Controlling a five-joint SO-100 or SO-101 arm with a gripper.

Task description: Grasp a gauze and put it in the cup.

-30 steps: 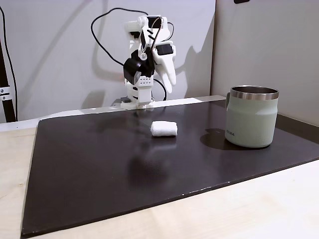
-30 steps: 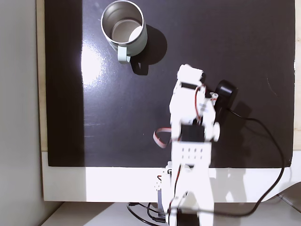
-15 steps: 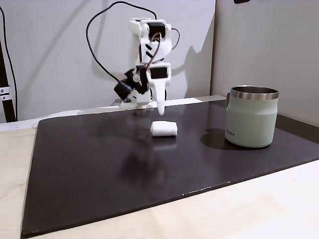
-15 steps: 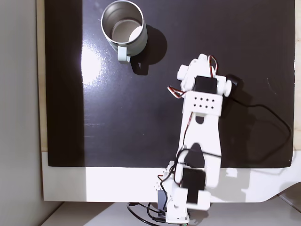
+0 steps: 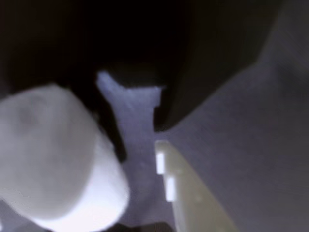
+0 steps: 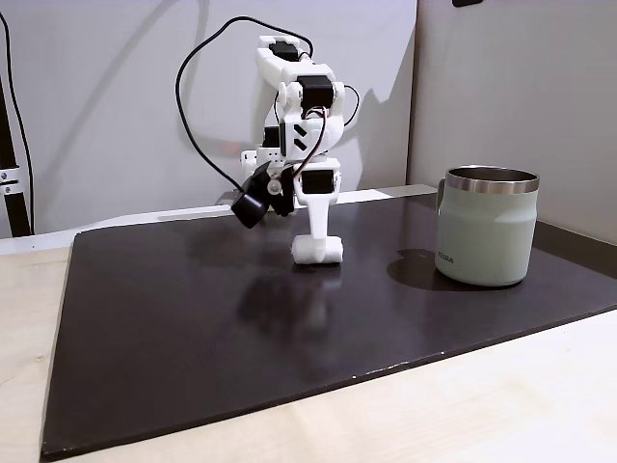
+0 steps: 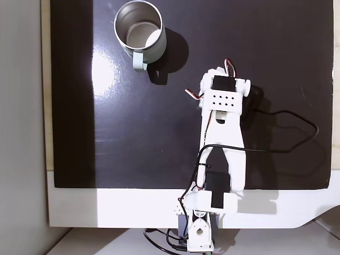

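Dark mat (image 6: 174,318): gauze (image 6: 317,252) lies lengthwise across frame centre, gripper (image 6: 316,238) down on it, fingers' state unclear.

Count: one gauze (image 6: 318,251), one cup (image 6: 486,228), one black mat (image 6: 193,318), one robot arm (image 7: 222,154) with one gripper (image 6: 316,243), several black cables (image 6: 207,87)
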